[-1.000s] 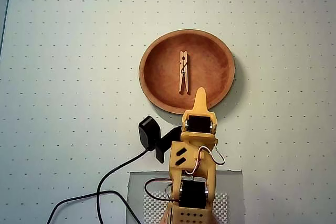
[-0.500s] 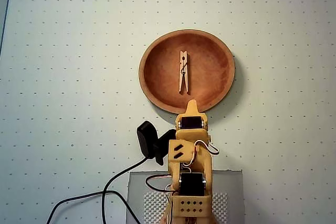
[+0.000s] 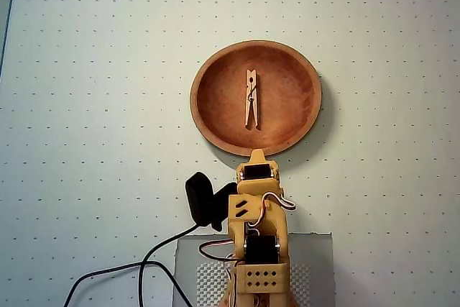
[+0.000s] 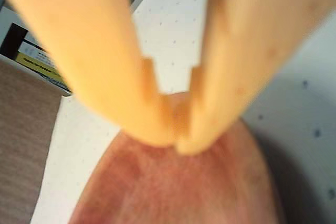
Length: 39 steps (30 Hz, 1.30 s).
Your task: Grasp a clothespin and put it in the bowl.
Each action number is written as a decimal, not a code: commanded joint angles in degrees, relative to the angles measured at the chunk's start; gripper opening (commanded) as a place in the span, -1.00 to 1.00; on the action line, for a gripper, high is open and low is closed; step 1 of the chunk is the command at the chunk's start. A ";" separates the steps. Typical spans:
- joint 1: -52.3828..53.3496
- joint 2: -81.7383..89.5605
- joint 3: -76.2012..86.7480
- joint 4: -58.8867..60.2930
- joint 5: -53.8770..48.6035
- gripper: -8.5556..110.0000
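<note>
Clothespin in the bowl, fingers empty.

In the overhead view the clothespin (image 3: 251,98) lies flat near the middle of the wooden bowl (image 3: 215,116), its length running from twelve to six o'clock, touching nothing else. The yellow arm (image 3: 257,235) sits at six o'clock of the bowl, with the gripper (image 3: 258,154) at the near rim, apart from the pin. In the wrist view the fingers (image 4: 94,61) are pressed together at their tips with nothing between them, and the bowl's reddish inside (image 4: 173,187) fills the lower frame. Judged from this, placing is done; only returning the arm over the dotted worktop (image 3: 93,106) seems left.
</note>
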 commanded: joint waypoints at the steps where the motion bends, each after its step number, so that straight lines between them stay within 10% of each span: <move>1: 0.00 0.70 -1.14 1.32 0.79 -0.90; 39: -0.44 0.09 -1.14 2.11 1.32 -0.91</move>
